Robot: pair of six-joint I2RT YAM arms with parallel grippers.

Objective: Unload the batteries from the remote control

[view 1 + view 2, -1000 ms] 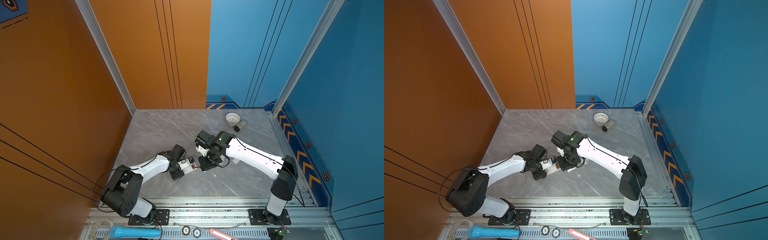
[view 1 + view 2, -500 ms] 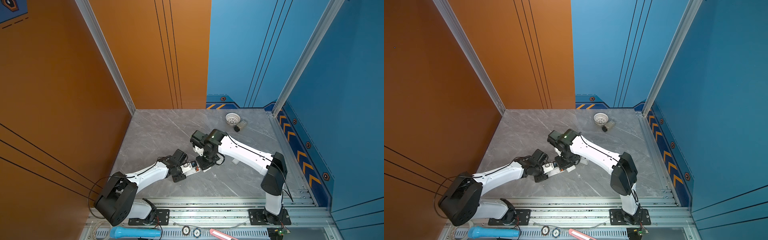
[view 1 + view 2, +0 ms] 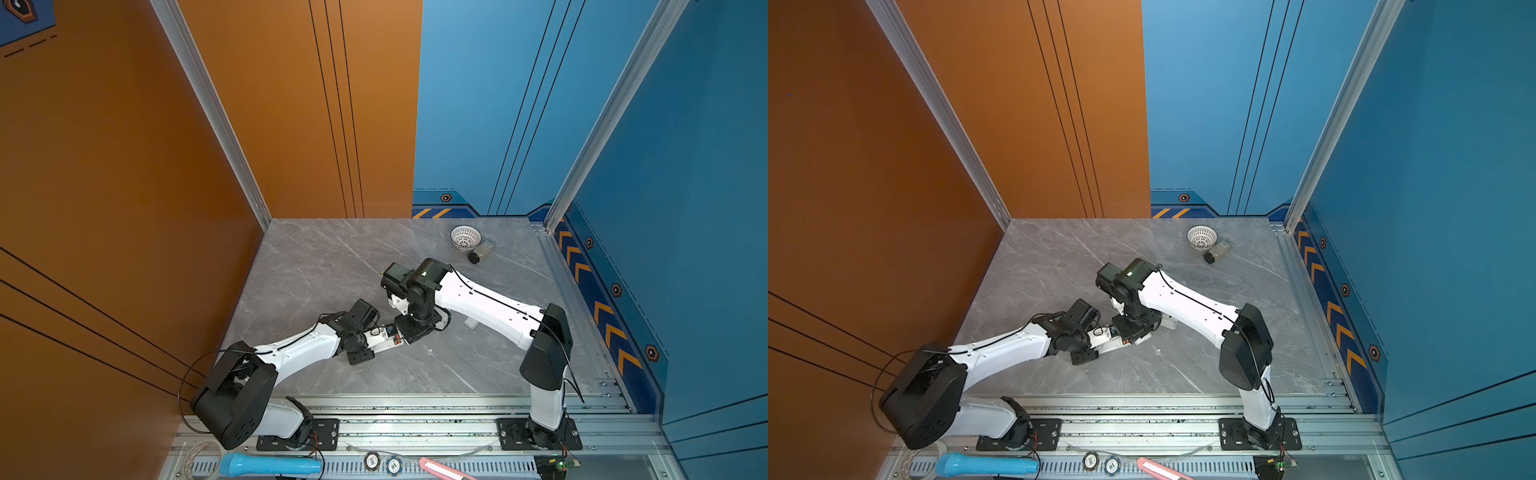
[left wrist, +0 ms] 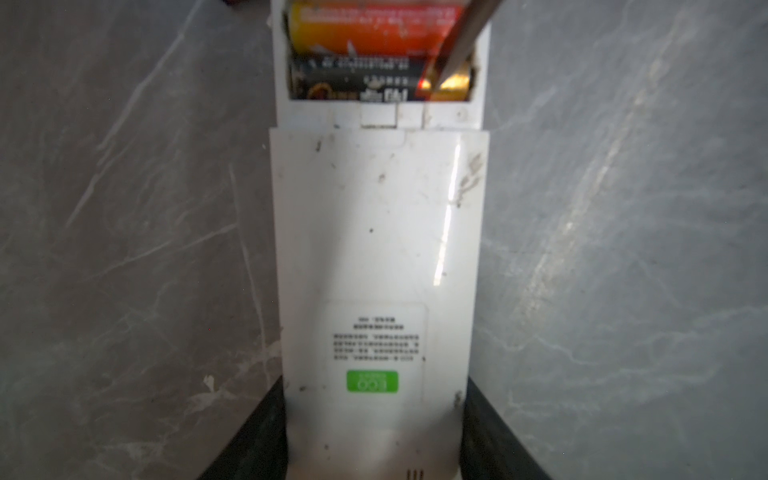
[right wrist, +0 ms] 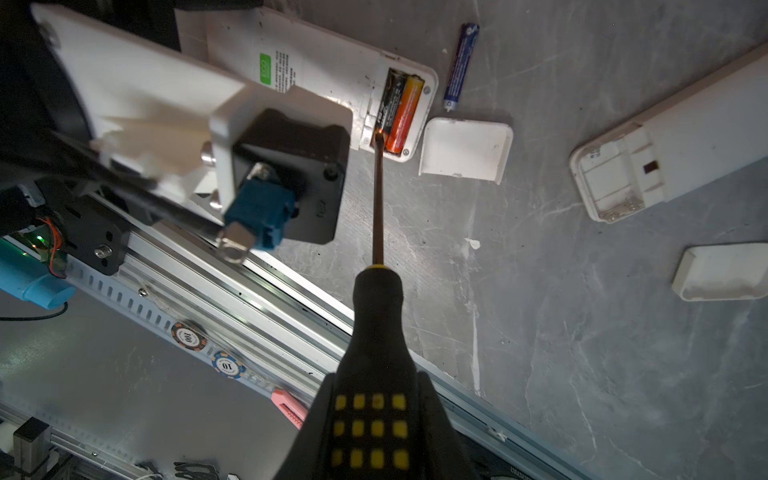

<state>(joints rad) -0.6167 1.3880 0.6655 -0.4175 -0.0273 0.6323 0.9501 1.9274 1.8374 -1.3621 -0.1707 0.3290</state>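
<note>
My left gripper (image 4: 374, 415) is shut on a white remote control (image 4: 374, 249), face down on the table, its fingers on its two long sides. In its open end compartment lie two batteries, an orange-red one (image 4: 365, 29) and a black-and-gold one (image 4: 357, 79). My right gripper (image 5: 376, 399) is shut on a black-and-yellow screwdriver (image 5: 379, 199). Its tip rests at one end of the black battery (image 5: 388, 104). A bluish battery (image 5: 460, 66) lies loose on the table beside the remote. In both top views the grippers (image 3: 376, 338) (image 3: 415, 328) meet at mid-table.
A white cover (image 5: 465, 149) lies by the remote's open end. A second white remote (image 5: 681, 141) with an empty compartment and another cover (image 5: 723, 272) lie further off. A white basket (image 3: 465, 237) and a small jar (image 3: 481, 252) sit at the back right. The metal rail (image 3: 415, 409) borders the front.
My left arm has shifted a little to the right and front, my right arm a little to the left, carrying the remote and the screwdriver with them. Neither grip has changed.
</note>
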